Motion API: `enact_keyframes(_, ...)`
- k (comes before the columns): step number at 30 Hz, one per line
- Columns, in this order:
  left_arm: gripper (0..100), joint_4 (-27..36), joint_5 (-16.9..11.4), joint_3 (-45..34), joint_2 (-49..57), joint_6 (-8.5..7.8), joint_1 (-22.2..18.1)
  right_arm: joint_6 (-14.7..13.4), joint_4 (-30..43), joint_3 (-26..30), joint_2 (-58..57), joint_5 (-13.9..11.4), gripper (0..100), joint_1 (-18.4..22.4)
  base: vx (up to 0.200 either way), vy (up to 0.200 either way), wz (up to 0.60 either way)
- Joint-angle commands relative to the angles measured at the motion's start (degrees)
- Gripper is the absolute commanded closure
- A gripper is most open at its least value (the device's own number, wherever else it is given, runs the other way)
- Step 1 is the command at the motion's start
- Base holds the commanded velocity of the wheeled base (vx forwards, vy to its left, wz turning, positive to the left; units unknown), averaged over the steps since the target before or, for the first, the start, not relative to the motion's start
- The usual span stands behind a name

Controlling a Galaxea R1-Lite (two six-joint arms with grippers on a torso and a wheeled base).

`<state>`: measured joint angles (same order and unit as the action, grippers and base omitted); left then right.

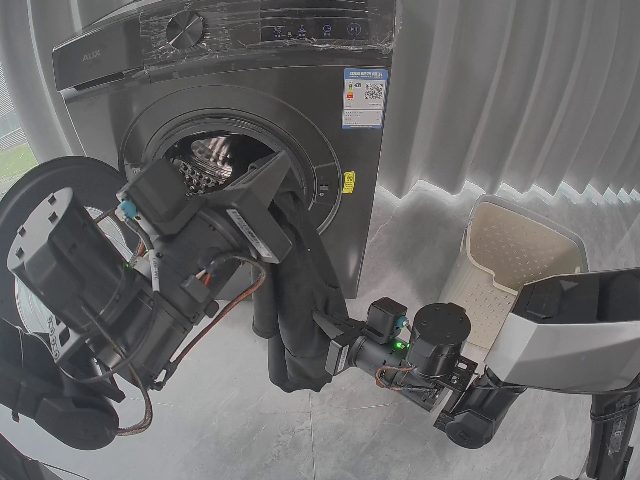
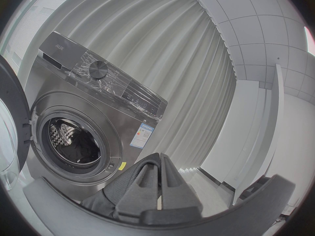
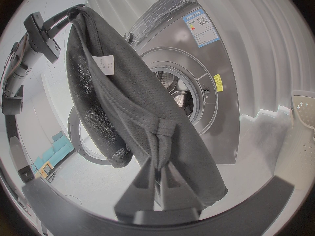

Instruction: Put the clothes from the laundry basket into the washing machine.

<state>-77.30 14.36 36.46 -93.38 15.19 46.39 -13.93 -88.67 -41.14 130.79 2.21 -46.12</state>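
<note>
- Left gripper point(image 1: 279, 167) is clamped on the top edge of a dark garment point(image 1: 300, 268), in front of the open mouth of the washing machine point(image 1: 267, 88); in the left wrist view its fingers point(image 2: 149, 184) are pressed together with dark fabric point(image 2: 119, 184) bunched against one side.
- Right gripper point(image 1: 325, 321) is lower, well above the floor point(image 1: 220, 401), and pinches a fold in the lower part of the garment; the right wrist view has that fold point(image 3: 162, 138) caught between the closed tips point(image 3: 159, 167).
- From the right wrist view the garment point(image 3: 131, 99) hangs as a slack band from the left gripper point(image 3: 73, 10) down to the right one, with a white label point(image 3: 103, 64) near its upper end.
- The left wrist view looks straight into the drum point(image 2: 70, 140): perforated metal at the back and a dark mass low inside, too dim to identify.
- In the head view the left arm covers much of the drum opening point(image 1: 213, 158) and most of the open door point(image 1: 47, 181).
- The laundry basket point(image 1: 520, 248) stands on the floor to the right of the machine, well apart from the garment; its near side is cut off by the right arm, and the inside that shows is bare.
</note>
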Motion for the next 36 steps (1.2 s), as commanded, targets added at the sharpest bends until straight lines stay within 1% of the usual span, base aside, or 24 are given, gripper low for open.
enact_keyframes(1,100,-0.04,-0.03,-0.16,-0.40,0.02,-0.51,0.05,-0.01,1.24,-0.89,-0.01,100,-0.38,0.000,0.000,0.00)
enact_keyframes(3,100,0.04,-0.21,-0.60,-0.75,0.02,-2.62,0.05,-0.01,3.88,-4.58,0.08,100,-0.99,0.000,0.000,0.00)
enact_keyframes(8,100,-0.22,-0.39,-2.10,-2.25,-0.07,-4.90,0.05,-0.01,8.54,-11.70,-0.01,100,-1.43,0.000,0.000,0.00)
enact_keyframes(12,100,-0.48,-0.91,-3.85,-2.77,0.02,-5.52,0.05,0.08,9.77,-15.57,-0.10,100,-1.08,0.000,0.000,0.00)
enact_keyframes(13,100,-0.66,-1.53,-4.65,-2.95,0.19,-5.52,0.14,-0.01,9.94,-16.89,-0.10,100,-0.82,0.000,0.000,0.00)
enact_keyframes(17,100,-0.66,-1.97,-6.76,-2.95,0.28,-5.52,0.49,0.08,9.24,-18.47,-0.19,100,-0.73,0.000,0.000,0.00)
enact_keyframes(22,100,-0.66,-3.81,-9.74,-2.95,0.46,-5.43,0.57,0.08,7.04,-19.61,-0.19,100,-0.64,0.000,0.000,0.00)
enact_keyframes(32,100,-0.66,-4.17,-10.53,-2.86,0.54,-5.43,0.66,0.08,4.84,-20.40,-0.19,100,-0.38,0.000,0.000,0.00)
enact_keyframes(33,0,-0.66,-4.43,-11.06,-2.86,0.46,-5.43,0.66,0.17,4.49,-20.49,-0.19,100,-0.38,0.000,0.000,0.00)
enact_keyframes(36,0,-0.66,-5.04,-12.12,-2.95,0.81,-5.52,0.66,0.43,3.53,-20.84,-0.19,100,-0.29,0.000,0.000,0.00)
